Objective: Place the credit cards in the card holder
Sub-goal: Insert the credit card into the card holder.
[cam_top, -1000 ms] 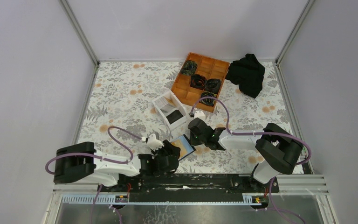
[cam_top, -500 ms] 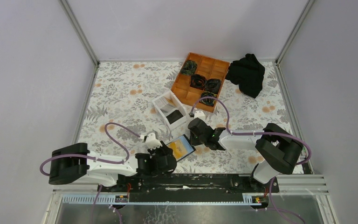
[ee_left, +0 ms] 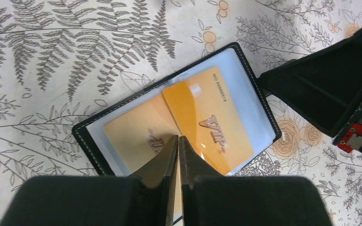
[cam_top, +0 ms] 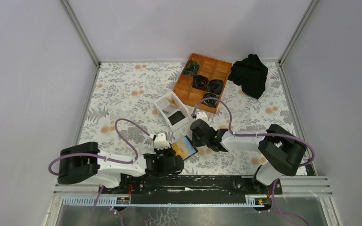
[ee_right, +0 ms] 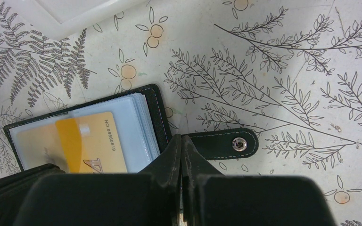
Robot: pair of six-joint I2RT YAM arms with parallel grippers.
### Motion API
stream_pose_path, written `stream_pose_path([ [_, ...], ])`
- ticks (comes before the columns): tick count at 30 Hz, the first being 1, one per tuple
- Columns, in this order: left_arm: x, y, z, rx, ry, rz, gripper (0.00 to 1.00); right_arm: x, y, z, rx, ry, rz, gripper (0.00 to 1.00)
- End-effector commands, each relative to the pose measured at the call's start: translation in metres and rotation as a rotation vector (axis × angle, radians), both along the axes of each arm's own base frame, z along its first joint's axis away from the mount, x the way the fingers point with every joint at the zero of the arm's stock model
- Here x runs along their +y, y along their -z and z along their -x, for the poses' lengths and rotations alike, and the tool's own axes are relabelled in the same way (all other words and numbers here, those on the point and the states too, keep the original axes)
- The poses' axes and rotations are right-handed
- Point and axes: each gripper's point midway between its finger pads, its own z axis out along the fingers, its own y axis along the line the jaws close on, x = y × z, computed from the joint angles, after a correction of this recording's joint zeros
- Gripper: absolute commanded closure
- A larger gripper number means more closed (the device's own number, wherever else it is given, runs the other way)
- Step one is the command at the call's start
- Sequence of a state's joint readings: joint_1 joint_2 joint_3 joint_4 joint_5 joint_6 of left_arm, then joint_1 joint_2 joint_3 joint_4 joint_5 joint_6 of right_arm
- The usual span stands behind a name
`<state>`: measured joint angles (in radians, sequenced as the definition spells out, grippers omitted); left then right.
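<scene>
The black card holder (ee_left: 87, 146) lies open on the floral table, clear sleeves up. One orange-tan credit card (ee_left: 127, 139) sits in its left sleeve. A brighter orange credit card (ee_left: 212, 113) marked VIP lies slanted across the right sleeve. My left gripper (ee_left: 178, 137) is shut, its tips over the seam between the two cards; only the holder shows through the hairline gap. My right gripper (ee_right: 182, 139) is shut, its tips on the holder's edge (ee_right: 156, 113) where the strap tab (ee_right: 221, 143) starts. From above, both grippers, left (cam_top: 173, 154) and right (cam_top: 196, 141), flank the holder (cam_top: 184, 148).
A white open-topped box (cam_top: 172, 112) stands just behind the holder. Farther back, an orange wooden tray (cam_top: 181, 87) holds dark bundles. A black cloth (cam_top: 250, 74) lies at the back right. Grey walls enclose the table.
My left gripper has closed from open to shut and shifted right, onto the holder. The right gripper and the holder have stayed put.
</scene>
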<state>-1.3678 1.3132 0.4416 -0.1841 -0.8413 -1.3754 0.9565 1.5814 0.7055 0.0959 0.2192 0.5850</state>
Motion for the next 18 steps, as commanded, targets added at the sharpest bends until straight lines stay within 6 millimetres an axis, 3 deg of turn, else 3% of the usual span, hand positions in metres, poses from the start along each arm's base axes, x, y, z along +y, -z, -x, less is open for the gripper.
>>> stream_pose_path([
  [1,-0.0076,-0.0073,-0.0060,-0.039,0.024,-0.051,0.91,-0.0038,0.0034,0.0035,0.008,0.003,0.026,1.00],
  [6,-0.0141,-0.0057,-0.0057,-0.028,0.045,-0.089,0.91,-0.0043,0.0048,0.0042,0.009,0.002,0.028,1.00],
  [18,-0.0063,-0.0070,-0.0031,-0.008,0.033,-0.111,0.96,-0.0032,0.0038,0.0025,0.005,0.001,0.029,1.00],
])
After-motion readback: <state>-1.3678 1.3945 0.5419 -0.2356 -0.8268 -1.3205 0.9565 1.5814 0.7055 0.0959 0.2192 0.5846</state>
